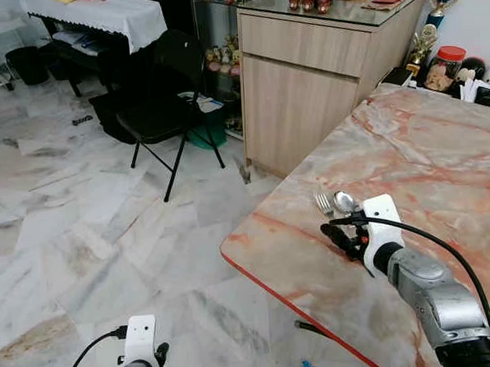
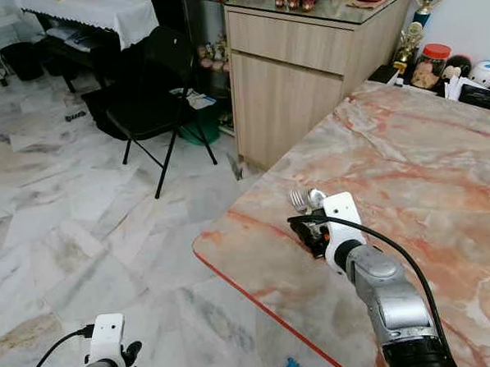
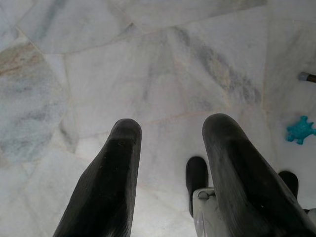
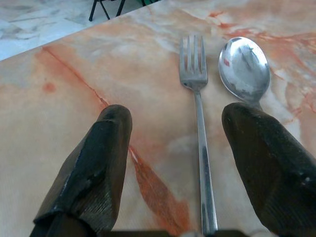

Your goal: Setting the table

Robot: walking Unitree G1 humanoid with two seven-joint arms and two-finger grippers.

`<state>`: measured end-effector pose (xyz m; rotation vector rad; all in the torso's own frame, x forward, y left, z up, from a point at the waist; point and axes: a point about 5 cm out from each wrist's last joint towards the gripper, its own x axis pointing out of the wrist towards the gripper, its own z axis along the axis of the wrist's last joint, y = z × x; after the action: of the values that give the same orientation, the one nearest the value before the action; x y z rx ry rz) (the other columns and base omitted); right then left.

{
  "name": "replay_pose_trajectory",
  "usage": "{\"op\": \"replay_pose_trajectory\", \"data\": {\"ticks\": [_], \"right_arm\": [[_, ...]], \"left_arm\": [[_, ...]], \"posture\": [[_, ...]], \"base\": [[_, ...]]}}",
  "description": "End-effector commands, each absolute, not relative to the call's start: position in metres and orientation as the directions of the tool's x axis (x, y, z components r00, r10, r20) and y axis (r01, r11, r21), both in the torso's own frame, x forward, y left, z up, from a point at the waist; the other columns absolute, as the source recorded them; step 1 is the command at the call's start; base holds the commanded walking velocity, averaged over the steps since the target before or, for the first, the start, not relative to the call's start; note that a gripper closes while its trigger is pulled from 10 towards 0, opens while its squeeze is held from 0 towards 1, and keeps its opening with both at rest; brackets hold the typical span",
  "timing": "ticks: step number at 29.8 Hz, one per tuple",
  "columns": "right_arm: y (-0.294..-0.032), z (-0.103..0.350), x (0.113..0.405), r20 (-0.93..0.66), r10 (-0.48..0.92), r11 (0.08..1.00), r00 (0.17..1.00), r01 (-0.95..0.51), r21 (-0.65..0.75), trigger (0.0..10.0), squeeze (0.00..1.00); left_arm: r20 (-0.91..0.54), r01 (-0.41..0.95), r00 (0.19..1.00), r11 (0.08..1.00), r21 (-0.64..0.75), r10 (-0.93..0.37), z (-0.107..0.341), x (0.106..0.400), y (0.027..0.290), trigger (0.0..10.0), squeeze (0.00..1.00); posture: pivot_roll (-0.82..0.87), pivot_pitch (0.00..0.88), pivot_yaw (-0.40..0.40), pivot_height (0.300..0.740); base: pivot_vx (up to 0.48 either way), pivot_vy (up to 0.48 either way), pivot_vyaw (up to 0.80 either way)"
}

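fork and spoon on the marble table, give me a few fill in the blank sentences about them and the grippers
1. The fork and the spoon lie side by side on the ____ table.
2. The right gripper is open, with the handle of the ____ running between its fingers.
3. The left gripper hangs open over the marble ____.
4. Beyond the table stands a black folding ____.

Missing words: marble; fork; floor; chair

fork point(image 4: 199, 98): shiny metal | spoon point(image 4: 244, 69): polished metal | table point(image 1: 441, 165): glossy marble
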<state>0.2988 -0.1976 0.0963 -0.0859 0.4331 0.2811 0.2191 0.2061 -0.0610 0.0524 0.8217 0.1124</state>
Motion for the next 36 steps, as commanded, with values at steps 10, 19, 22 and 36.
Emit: {"op": "replay_pose_trajectory", "data": {"ticks": [10, 19, 22, 36], "right_arm": [[-0.195, 0.1, 0.306, -0.422, 0.245, 0.954, 0.873, -0.294, -0.053, 10.0, 0.0], [-0.196, 0.095, 0.314, -0.439, 0.185, 0.974, 0.879, -0.225, -0.039, 10.0, 0.0], [-0.192, 0.094, 0.318, -0.441, 0.181, 0.977, 0.879, -0.213, -0.024, 10.0, 0.0], [-0.186, 0.092, 0.321, -0.445, 0.185, 0.974, 0.876, -0.224, -0.034, 10.0, 0.0]], "left_arm": [[-0.736, -0.086, 0.666, 0.993, 0.083, 0.119, -0.062, 0.217, 0.207, 10.0, 0.0], [-0.736, -0.087, 0.666, 0.993, 0.083, 0.12, -0.062, 0.217, 0.206, 10.0, 0.0], [-0.735, -0.087, 0.667, 0.993, 0.082, 0.119, -0.062, 0.218, 0.206, 10.0, 0.0], [-0.739, -0.082, 0.664, 0.993, 0.085, 0.118, -0.063, 0.217, 0.205, 10.0, 0.0]], "posture": [[0.05, 0.008, 0.022, 0.74], [0.05, 0.01, 0.022, 0.74], [0.05, 0.011, 0.021, 0.74], [0.05, 0.016, 0.02, 0.74]], "base": [[0.0, 0.0, 0.0], [0.0, 0.0, 0.0], [0.0, 0.0, 0.0], [0.0, 0.0, 0.0]]}}
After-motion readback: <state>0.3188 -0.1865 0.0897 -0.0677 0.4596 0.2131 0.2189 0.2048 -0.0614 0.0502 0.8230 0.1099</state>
